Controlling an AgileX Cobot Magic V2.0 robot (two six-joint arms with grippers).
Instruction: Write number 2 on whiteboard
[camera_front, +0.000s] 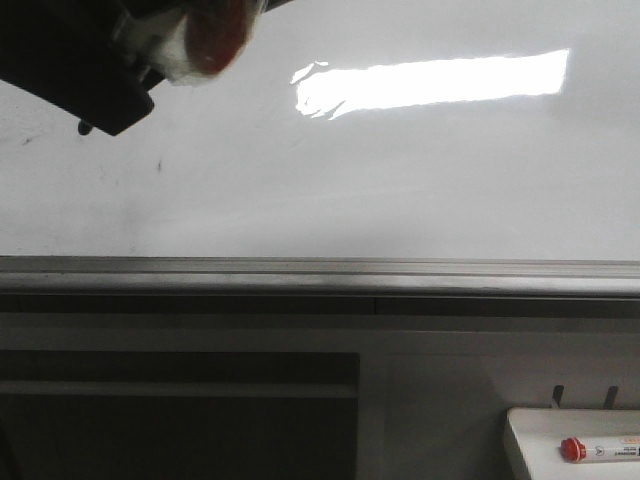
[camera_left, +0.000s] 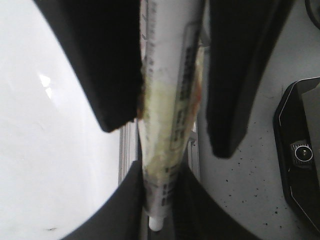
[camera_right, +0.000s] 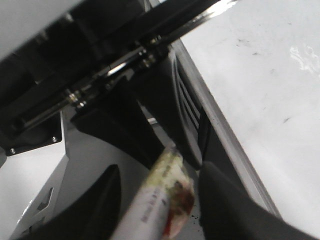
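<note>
The whiteboard (camera_front: 400, 180) fills the upper front view, glossy with a bright glare and a few small dark smudges; no number 2 is in view on it. At the top left, my left gripper (camera_front: 150, 60) holds a white marker (camera_front: 205, 40) with a red end. The left wrist view shows that gripper (camera_left: 159, 200) shut on the marker (camera_left: 167, 75), its pale tip sticking out past the fingers beside the board (camera_left: 50, 150). My right gripper (camera_right: 160, 210) straddles the same marker (camera_right: 160, 200), with a gap to each finger. Its black fingers (camera_left: 115, 65) flank the marker.
A grey metal ledge (camera_front: 320, 275) runs along the board's bottom edge. At the bottom right a small white tray (camera_front: 530, 440) holds a second marker with a red cap (camera_front: 600, 449). A dark device (camera_left: 300, 150) lies on the speckled surface.
</note>
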